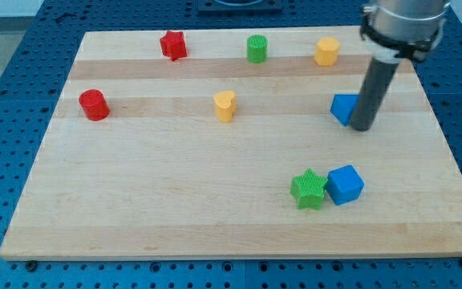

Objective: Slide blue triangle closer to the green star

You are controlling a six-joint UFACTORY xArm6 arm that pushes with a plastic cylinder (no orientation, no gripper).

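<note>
The blue triangle [343,107] lies at the view's right, in the middle band of the board, partly hidden behind my rod. My tip [362,128] stands right against its right side, touching or nearly so. The green star [308,189] lies lower down, toward the view's bottom, well below the triangle. A blue cube [345,185] sits directly against the star's right side.
Along the view's top lie a red star [172,45], a green cylinder [257,49] and a yellow hexagon-like block [326,51]. A red cylinder [94,105] is at the left and a yellow heart [225,106] in the middle. The wooden board [175,217] ends near the right.
</note>
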